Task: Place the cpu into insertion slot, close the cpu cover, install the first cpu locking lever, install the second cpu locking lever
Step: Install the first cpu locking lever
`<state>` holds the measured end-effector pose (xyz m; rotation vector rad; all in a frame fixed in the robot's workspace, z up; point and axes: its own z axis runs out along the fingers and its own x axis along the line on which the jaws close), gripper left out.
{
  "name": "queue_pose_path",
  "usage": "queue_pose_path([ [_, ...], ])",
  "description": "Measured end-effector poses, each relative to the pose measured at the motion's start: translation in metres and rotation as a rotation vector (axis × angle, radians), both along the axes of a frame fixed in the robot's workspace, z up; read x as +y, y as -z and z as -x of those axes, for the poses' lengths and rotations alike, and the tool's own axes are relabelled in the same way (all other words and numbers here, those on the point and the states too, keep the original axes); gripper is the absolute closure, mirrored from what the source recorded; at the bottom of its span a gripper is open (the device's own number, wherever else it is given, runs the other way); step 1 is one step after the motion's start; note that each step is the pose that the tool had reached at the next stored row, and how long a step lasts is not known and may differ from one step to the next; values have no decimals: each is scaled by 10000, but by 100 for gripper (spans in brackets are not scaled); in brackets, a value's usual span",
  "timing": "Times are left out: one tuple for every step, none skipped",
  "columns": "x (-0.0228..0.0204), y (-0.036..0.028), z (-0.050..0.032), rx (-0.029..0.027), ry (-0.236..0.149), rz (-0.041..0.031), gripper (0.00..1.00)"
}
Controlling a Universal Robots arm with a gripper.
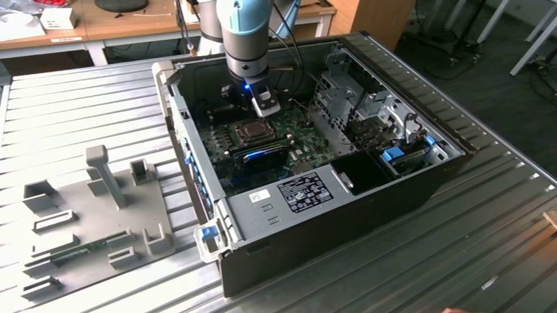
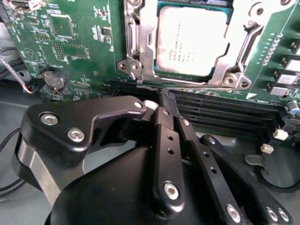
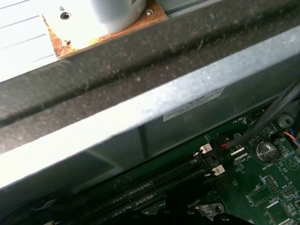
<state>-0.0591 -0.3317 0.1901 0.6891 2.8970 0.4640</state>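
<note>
- The cpu lies flat in the insertion slot, its pale grey top facing up; in the exterior view it sits on the board at the middle of the frame, slightly towards the top
- The cpu cover is down: its silvery frame lies flat around the chip, whose top shows through the cut-out
- A thin wire lever runs along the socket edge nearest the gripper; it cannot be told whether it is latched
- The gripper hangs just beside that edge, over the black memory slots, its jaws drawn narrow together with nothing between them
- In the exterior view the gripper is low inside the case, just above and to the right of the socket, with the arm coming down from the top of the frame
- The green circuit board surrounds the socket and carries a round coin cell, seen in both wrist views
- The open computer case lies on its side across the middle of the exterior view, on a ridged metal worktop
- A grey fixture plate with upright blocks lies on the worktop at the lower left of that frame, close beside the case
</note>
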Motion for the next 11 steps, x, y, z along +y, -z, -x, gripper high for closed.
queue_pose_path([
  [0,-5,0,1,0,1,90],
  [0,-12,0,1,0,1,90],
  [0,-19,0,1,0,1,90],
  [0,-26,0,1,0,1,90],
  [0,-29,0,0,0,1,90],
  [0,-29,0,-1,0,-1,90],
  [-1,-29,0,-1,0,0,90],
  [-4,-30,-1,0,2,8,90],
  [-8,-31,-2,1,4,18,90],
  [-13,-30,-2,1,8,26,90],
  [-17,-30,-3,1,12,34,90],
])
